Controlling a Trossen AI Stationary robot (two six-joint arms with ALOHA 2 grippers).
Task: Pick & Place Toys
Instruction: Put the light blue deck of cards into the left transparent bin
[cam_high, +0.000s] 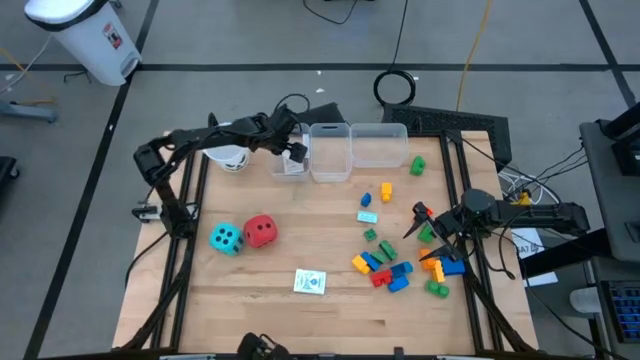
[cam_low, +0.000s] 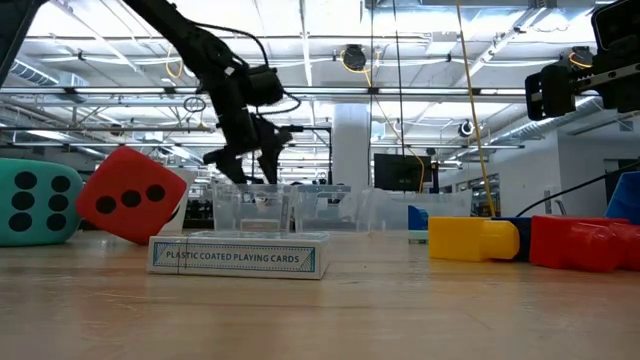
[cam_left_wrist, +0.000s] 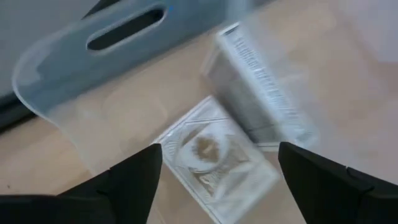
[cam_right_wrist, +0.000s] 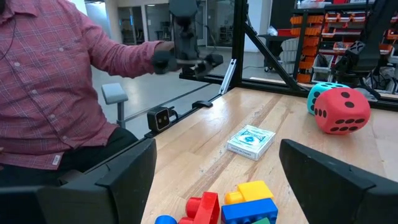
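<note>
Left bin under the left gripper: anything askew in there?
Yes. In the left clear bin, below the open left gripper, two white card packs lie crooked: one flat, the other on its edge beside it rather than stacked. Nothing looks damaged.

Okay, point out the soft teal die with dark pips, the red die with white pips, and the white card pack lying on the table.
soft teal die (cam_high: 226, 238), high view, top face.
red die (cam_high: 260, 231), high view, top face.
white card pack (cam_high: 310, 282), high view, middle of its face.
</note>
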